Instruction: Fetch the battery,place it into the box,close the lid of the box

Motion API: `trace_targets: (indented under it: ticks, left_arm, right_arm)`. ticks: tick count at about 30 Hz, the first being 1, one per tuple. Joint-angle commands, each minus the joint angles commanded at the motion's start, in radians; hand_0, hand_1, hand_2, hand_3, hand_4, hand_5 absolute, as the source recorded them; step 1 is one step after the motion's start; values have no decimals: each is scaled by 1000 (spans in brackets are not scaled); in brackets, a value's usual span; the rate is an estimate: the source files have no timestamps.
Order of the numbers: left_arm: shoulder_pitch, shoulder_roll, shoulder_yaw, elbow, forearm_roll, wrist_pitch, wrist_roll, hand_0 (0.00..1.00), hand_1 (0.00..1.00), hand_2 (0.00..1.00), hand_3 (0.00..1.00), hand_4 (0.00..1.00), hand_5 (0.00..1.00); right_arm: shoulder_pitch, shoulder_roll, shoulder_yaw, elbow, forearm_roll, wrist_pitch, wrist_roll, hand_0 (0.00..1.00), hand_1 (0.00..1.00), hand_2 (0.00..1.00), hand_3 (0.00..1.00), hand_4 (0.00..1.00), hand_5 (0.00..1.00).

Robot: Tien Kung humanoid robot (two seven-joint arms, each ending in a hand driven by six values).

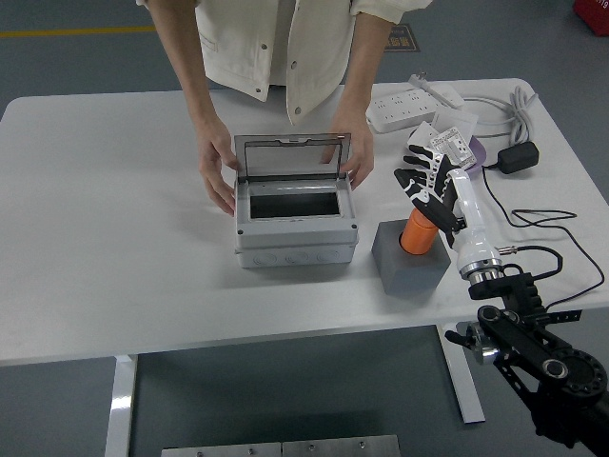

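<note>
Battery (415, 235) partly hidden behind right hand (433, 186), fingers (411, 178) spread.

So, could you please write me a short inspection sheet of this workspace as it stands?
Surface: white table, mostly bare on its left.
Job's things: grey box with lid raised; orange battery upright in grey holder.
Clutter: power strip; purple tray with packets.
Grippers: right hand open above the battery; left not in view.
Cables: black adapter and cords at right.
Surroundings: person's hands steady the box from the far side.
</note>
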Motion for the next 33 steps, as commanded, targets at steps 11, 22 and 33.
trace_targets:
  ticks: [11,22,33]
  left_arm:
    - [1,-1,-18,0,20,0,-4,658,736,609,556,745,243]
    - [-1,-6,3,0,3,-2,-5,658,736,610,555,747,243]
    - [-8,-1,98,0,-70,-1,-22,658,736,608,554,750,244]
  right_arm:
    - [-8,-5,-18,-20,-6,7,-4,648,631,702,743,930,527]
    - [-1,-3,-32,-26,16,5,16,648,631,692,734,899,486]
    - [14,-11,-74,-58,46,-48,68,621,628,648,682,892,496]
